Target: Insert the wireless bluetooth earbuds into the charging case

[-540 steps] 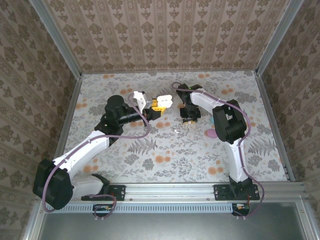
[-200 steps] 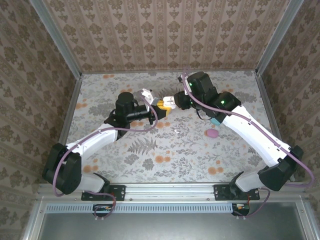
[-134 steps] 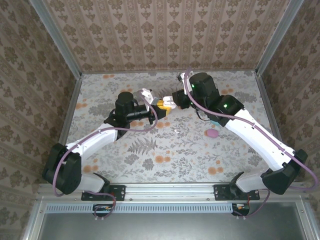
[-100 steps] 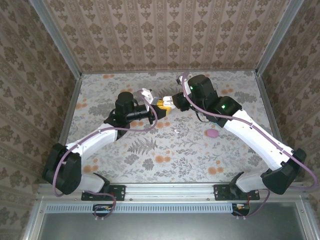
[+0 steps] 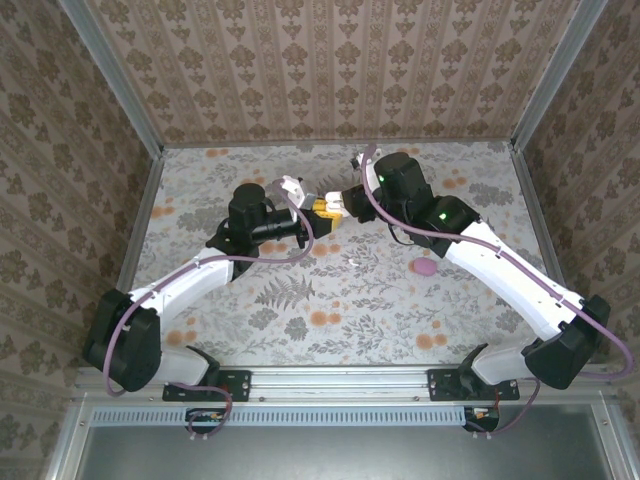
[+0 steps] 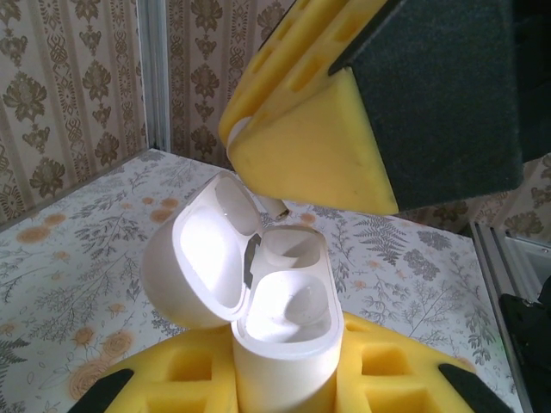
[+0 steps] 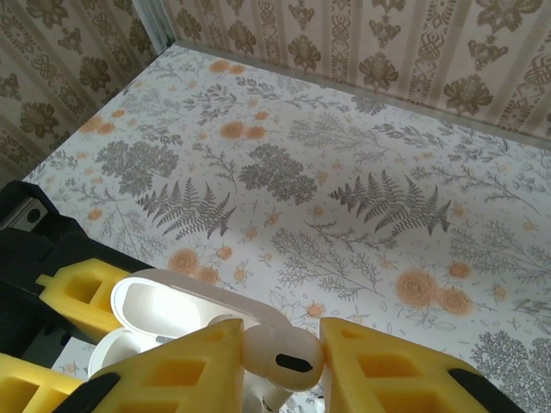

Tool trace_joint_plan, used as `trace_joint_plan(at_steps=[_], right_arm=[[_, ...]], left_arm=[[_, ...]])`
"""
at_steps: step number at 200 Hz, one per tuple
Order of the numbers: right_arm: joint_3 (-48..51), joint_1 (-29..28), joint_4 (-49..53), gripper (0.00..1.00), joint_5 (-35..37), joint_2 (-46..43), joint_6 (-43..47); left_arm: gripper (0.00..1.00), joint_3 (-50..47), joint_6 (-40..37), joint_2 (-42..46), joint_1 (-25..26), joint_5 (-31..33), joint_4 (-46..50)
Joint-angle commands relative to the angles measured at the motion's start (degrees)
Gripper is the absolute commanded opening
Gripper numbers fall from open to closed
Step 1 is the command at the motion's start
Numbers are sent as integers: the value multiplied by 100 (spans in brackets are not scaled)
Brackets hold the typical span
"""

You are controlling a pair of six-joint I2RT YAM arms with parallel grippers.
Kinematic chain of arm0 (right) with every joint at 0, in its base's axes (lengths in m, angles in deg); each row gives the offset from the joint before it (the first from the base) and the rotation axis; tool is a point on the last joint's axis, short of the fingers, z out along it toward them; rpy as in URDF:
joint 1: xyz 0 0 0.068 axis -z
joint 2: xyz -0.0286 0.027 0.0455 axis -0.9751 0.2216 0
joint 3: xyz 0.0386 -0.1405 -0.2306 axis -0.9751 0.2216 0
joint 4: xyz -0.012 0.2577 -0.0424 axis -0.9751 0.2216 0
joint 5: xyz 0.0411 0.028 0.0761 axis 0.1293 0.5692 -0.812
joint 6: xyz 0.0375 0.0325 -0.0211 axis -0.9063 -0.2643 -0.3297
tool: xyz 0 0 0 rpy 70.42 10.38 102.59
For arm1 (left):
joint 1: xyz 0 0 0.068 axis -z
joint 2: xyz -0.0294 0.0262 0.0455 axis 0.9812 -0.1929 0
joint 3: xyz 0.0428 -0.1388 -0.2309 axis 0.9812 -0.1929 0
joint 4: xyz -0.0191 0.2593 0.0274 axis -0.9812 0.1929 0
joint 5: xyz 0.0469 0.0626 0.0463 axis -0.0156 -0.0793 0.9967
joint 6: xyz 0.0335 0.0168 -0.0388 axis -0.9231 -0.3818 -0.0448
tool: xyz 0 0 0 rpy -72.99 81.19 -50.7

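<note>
One white earbud (image 7: pixel 281 351) is pinched between the yellow foam pads (image 7: pixel 185 370) of the right gripper (image 7: pixel 280 361), jaws narrow around the bud's head. It hangs just above the mouth of the white charging case (image 6: pixel 284 318); whether the stem touches the rim can't be told. The case lid (image 6: pixel 202 258) is flipped open to the side, and the wells inside are washed out white, contents unreadable. The case body stands upright, clamped low between the left gripper's (image 5: pixel 322 207) yellow fingers (image 6: pixel 185 374), jaws tight on it, held off the floral table (image 5: pixel 300 300). From above, both arms meet nose to nose toward the far middle of the table. A pink pebble-shaped case (image 5: pixel 425 267) lies on the table beside the right arm, well apart from the grippers. A small white speck (image 5: pixel 355 262) lies nearer the middle, too small to identify.
</note>
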Motion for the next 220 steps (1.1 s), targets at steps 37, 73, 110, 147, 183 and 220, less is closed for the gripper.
trace_joint_plan(at_steps=[37,73,110,147,183,220], right_arm=[[225,-43,-232,29,-62,-209,67],[340,-46,-331,29,-127,-210,49],[347,-46,-418,29,-151,-192,22],[341,-45,-479,29,-217,-204,-60],[414,-43,-604,28,-319,-250,-113],[443,-43,-483,29,-222,-179,-8]], left_arm=[[23,206,175,165,32,33,-182],[23,241,236,130,32,-10,-214],[23,251,251,127,28,-51,-217],[23,250,244,114,24,-21,-185],[23,270,272,103,24,-21,-187],[23,270,306,122,24,-30,-213]])
